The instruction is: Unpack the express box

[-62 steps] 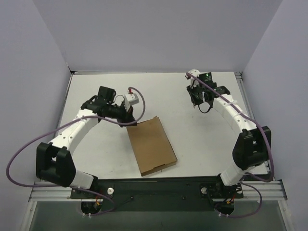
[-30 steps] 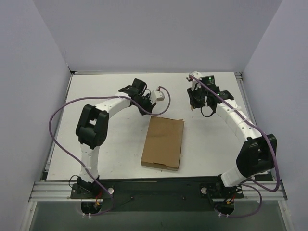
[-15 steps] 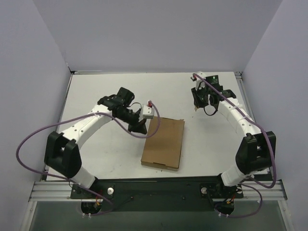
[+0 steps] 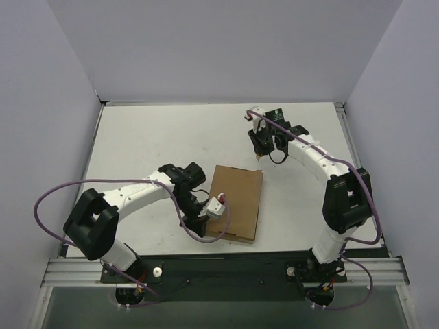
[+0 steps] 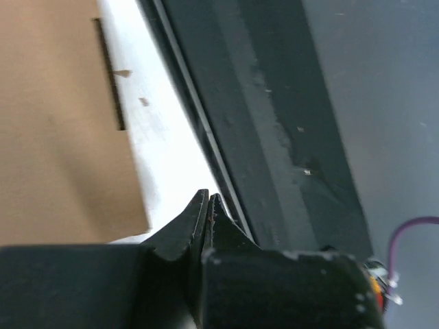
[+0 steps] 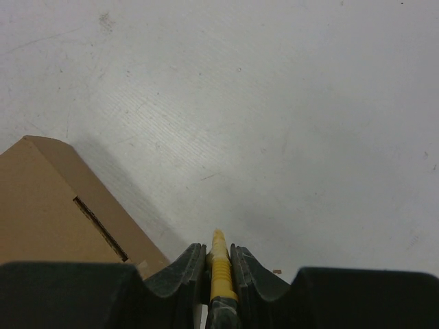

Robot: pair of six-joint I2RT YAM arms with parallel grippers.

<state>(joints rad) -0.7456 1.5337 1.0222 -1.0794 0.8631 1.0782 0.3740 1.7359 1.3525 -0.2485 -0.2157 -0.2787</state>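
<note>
Shifted since half a sec ago: left gripper (image 4: 208, 223), from far-left corner of flat brown corrugated cardboard express box (image 4: 234, 202) to its near-left corner; right gripper (image 4: 257, 152) in toward far edge. Box itself in same spot.

Left fingers pressed tight together, nothing btwn them. Right fingers narrow, clamped on slim yellow-handled tool (image 6: 219, 264).

Box flat on white table (image 4: 137, 137), lid closed: near corner just right of left fingertips (image 5: 199, 209), far corner low-left of right fingers (image 6: 195, 264), apart from both.

Prob light and stiff, thin flap likely to bend or tear if yanked. Matte board, decent grip, but apt to slide on smooth top, so pin w/ one gripper. Best hold prob at flap's free edge by the dark slit.

Plain, unmarked, clean edges, narrow slit along side wall in both wrist views.
</note>
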